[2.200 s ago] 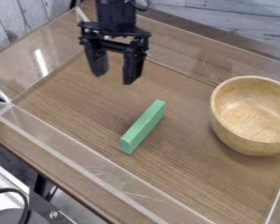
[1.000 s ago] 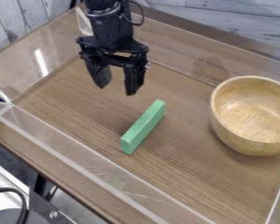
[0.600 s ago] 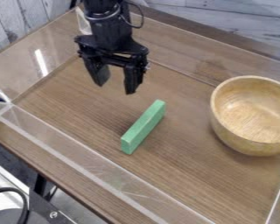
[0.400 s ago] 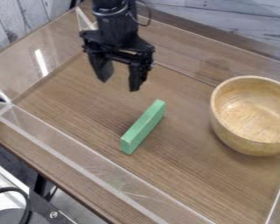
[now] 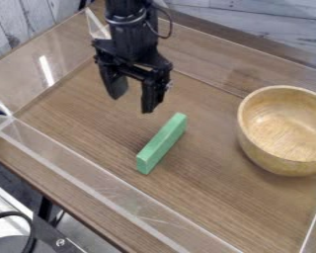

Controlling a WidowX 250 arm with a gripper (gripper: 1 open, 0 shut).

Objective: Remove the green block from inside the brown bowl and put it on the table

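Block first: it's a long, flat, bright green bar lying flat on the table, roughly in the middle of the wood-grain top, set on a slant so one end points toward the near-left corner and the other toward the far-right. It is not in the bowl; the round, pale wooden bowl stands well apart from it near the right edge, upright, with nothing showing inside.

The black gripper hangs above the table on the far-left side of the block, pointing straight down. Its two dark fingers are spread wide apart with clear space between them, and they hold nothing. The block's upper end lies just below and a little to the right of the fingertips as seen from here; the right-hand finger is the nearer one, yet there is bare tabletop between it and the green bar, so the two are near but not touching. Whether the fingertips meet the table surface or hover just over it is hard to tell from this angle.

Low clear walls run along the table's edges, catching glare along the near-left side.
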